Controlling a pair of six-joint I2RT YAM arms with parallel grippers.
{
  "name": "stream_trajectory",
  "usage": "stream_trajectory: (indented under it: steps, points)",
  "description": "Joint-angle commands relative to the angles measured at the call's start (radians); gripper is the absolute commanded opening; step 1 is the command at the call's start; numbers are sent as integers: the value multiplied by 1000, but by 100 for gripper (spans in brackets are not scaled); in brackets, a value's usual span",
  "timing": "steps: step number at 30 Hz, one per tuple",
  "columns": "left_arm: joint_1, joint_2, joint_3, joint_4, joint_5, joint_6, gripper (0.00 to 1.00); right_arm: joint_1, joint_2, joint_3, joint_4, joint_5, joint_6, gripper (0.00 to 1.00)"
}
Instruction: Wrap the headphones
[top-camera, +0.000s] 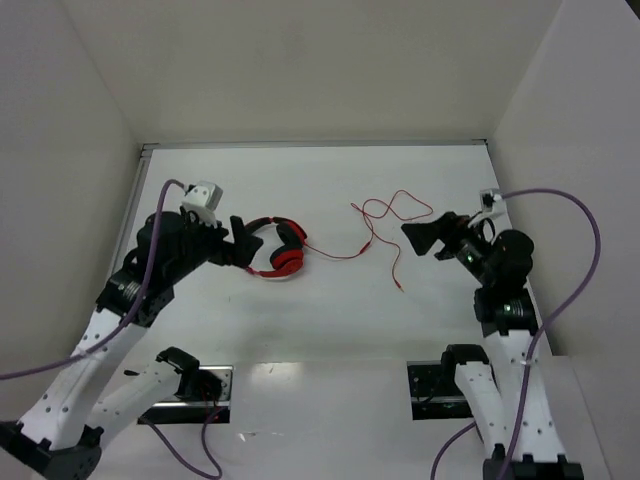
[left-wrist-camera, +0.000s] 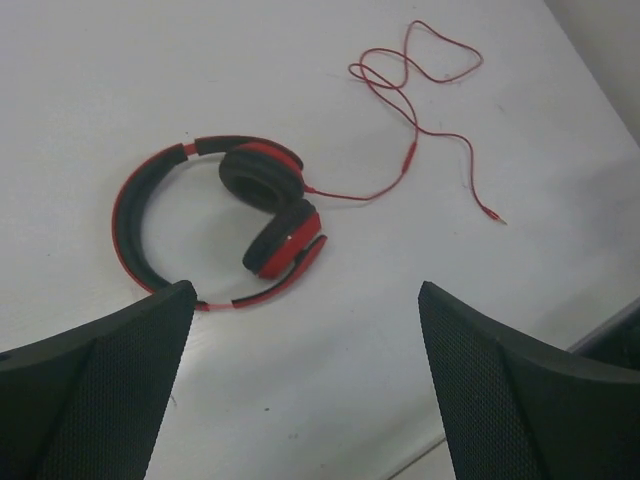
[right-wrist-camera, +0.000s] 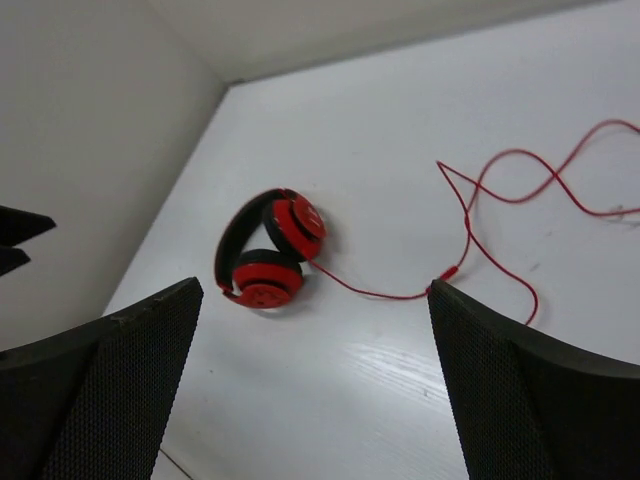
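Observation:
The red headphones (top-camera: 277, 250) lie folded on the white table, left of centre, ear cups close together. Their thin red cable (top-camera: 375, 232) runs right from the cups, loops at the back and ends in a plug (top-camera: 400, 288). My left gripper (top-camera: 238, 240) is open and empty, just left of the headband. My right gripper (top-camera: 425, 238) is open and empty, right of the cable loops. The left wrist view shows the headphones (left-wrist-camera: 230, 215) and cable (left-wrist-camera: 410, 150) beyond the open gripper (left-wrist-camera: 305, 300). The right wrist view shows the headphones (right-wrist-camera: 268, 250) and cable (right-wrist-camera: 480, 215) past the open gripper (right-wrist-camera: 315, 300).
White walls (top-camera: 300, 70) close the table at the back and on both sides. Thick purple robot cables (top-camera: 585, 250) hang by each arm. Black base plates (top-camera: 205, 390) sit at the near edge. A small white fitting (top-camera: 489, 198) sits on my right arm's wrist.

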Motion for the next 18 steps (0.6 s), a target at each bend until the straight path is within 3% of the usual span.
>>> stream_trajectory:
  steps: [1,6,11,18]
  points:
    - [3,194,74,84,-89,34,100,-5,215,101,47,0,-64,100]
    - [3,495,234,12,-84,47,100,-5,445,236,32,-22,-51,100]
    - [3,753,374,-126,-73,56,100,27,679,425,12,0,-219,100]
    - [21,965,562,-263,-176,90,100,231,920,655,-106,309,-487,100]
